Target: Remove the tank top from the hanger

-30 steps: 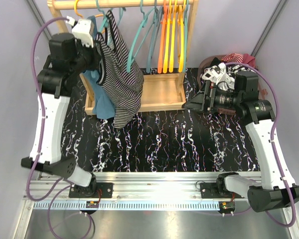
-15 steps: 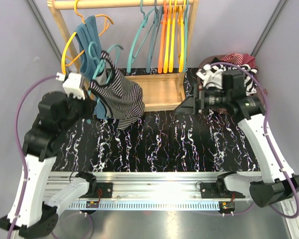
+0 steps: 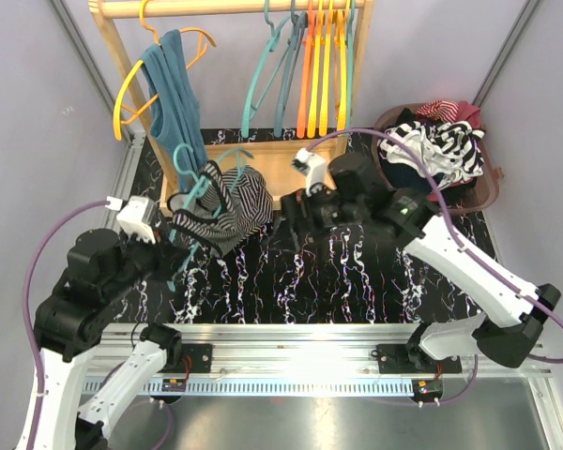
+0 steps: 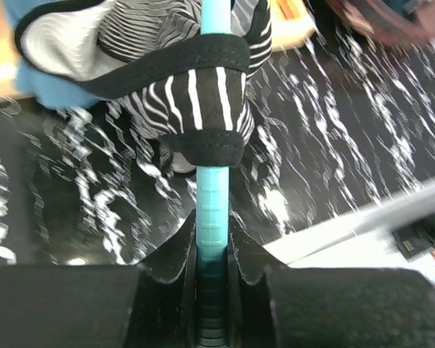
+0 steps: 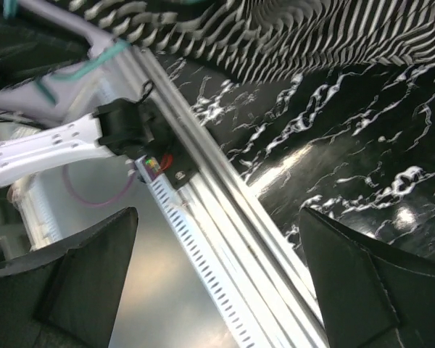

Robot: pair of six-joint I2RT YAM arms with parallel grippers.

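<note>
A black-and-white striped tank top (image 3: 227,204) hangs on a teal hanger (image 3: 182,157), off the rack and low over the black marbled table. My left gripper (image 3: 174,255) is shut on the hanger's lower end. In the left wrist view the teal hanger bar (image 4: 213,206) runs up from between the shut jaws of my left gripper (image 4: 212,243) into the tank top (image 4: 196,90). My right gripper (image 3: 291,220) is open and empty just right of the tank top. In the right wrist view my right gripper (image 5: 217,283) is spread wide, with the striped fabric (image 5: 297,32) at the top edge.
The wooden rack (image 3: 305,178) stands at the back. It carries a blue tank top on an orange hanger (image 3: 174,84) and several bare teal, orange and yellow hangers (image 3: 314,70). A basket of clothes (image 3: 441,150) sits at the back right. The aluminium rail (image 3: 291,342) runs along the near edge.
My left arm has pulled the teal hanger with the striped tank top off the rack, down and toward the near side. My right arm has swung left, up to the tank top.
</note>
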